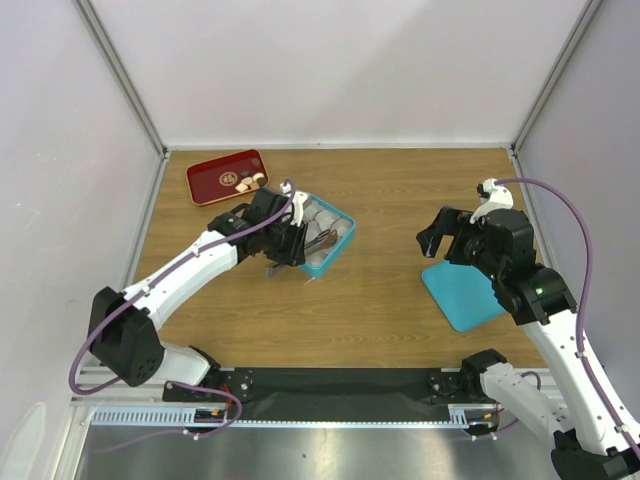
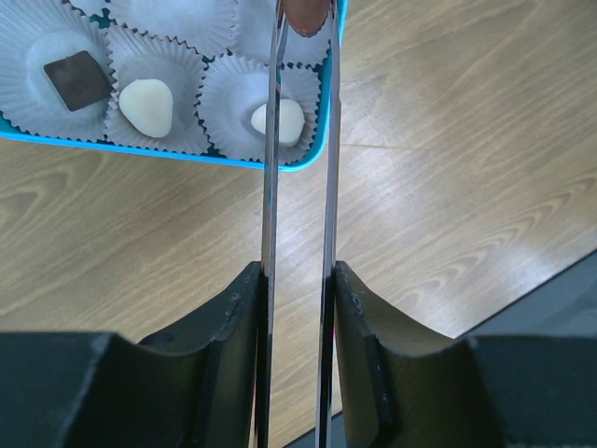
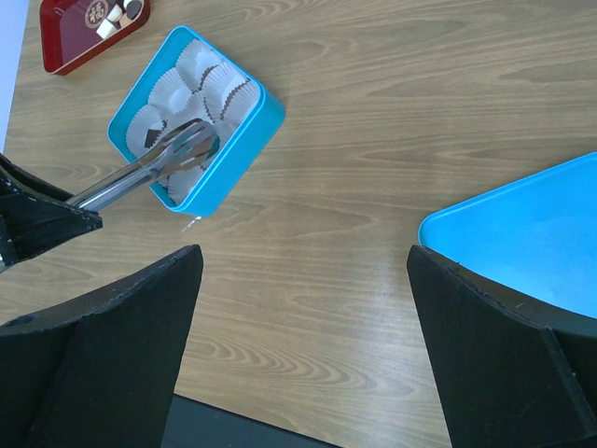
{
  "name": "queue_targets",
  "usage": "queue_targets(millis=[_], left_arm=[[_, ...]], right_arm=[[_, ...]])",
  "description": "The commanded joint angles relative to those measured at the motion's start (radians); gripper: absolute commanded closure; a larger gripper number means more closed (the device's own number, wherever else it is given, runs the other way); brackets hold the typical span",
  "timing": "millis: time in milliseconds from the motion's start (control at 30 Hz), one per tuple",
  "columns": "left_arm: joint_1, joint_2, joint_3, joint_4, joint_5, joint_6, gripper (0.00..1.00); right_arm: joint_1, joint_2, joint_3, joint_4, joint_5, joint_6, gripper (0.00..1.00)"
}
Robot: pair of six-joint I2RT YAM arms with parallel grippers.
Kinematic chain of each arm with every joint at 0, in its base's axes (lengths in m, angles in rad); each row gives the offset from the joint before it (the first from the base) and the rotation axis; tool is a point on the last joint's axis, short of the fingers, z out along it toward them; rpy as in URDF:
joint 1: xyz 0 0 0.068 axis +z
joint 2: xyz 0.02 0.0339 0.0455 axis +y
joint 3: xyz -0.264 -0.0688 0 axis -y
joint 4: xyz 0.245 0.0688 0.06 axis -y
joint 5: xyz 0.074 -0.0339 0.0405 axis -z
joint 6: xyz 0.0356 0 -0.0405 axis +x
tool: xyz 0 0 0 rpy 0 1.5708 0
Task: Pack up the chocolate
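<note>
Overhead, the red tray sits at the far left of the bench with a few pieces of chocolate on it. Just to its right lies the open teal box, lined with white paper cups. The left fingers hang at the box's left side, clamped on metal tongs that reach in over the cups. The right fingers hover well apart from the box, spread wide, near the teal lid lying flat on the right of the bench. From the left wrist, the two fingers press the tongs' blades from either side, holding them close together but not touching. At the top edge of the view a brown piece sits between the tips, just inside the box's wall. One cup holds a dark square piece, and two neighbouring cups each hold one of the white pieces. From the right wrist, the black fingers stand far apart with only bare bench between them. The box is at upper left with the tongs reaching into it. The tray with its chocolate is in the top left corner, and the lid lies at the right edge.
</note>
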Motion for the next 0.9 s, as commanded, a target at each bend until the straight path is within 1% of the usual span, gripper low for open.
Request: queue_targets(millis=[0,233,567,667,700,767,800,867], left_arm=[[-0.011,0.007,0.010,0.042,-0.030,-0.004,0.61],[-0.014,0.014,0.013,0.036,-0.032,-0.004,0.58],[-0.020,-0.001,0.045,-0.001,-0.042,-0.008,0.56],[-0.020,-0.002,0.113,-0.033,-0.091,-0.013,0.56],[-0.019,0.004,0.169,-0.044,-0.131,-0.010,0.56],[-0.013,0.019,0.231,-0.079,-0.194,-0.004,0.55],[0.003,0.033,0.295,-0.091,-0.240,0.001,0.54],[0.030,0.085,0.359,-0.136,-0.265,0.007,0.54]], right_arm=[[-0.002,-0.007,0.013,0.002,0.021,-0.006,0.01],[-0.001,-0.002,0.011,0.013,0.022,-0.012,0.01],[-0.002,-0.007,0.002,0.015,0.016,-0.013,0.01],[-0.002,-0.013,0.003,0.015,0.015,-0.013,0.01],[-0.002,-0.014,0.003,0.015,0.011,-0.012,0.01],[-0.002,-0.019,0.003,0.015,0.008,-0.010,0.01],[-0.002,-0.019,0.002,0.015,0.005,-0.006,0.01],[-0.002,-0.025,-0.006,0.021,-0.001,-0.004,0.01]])
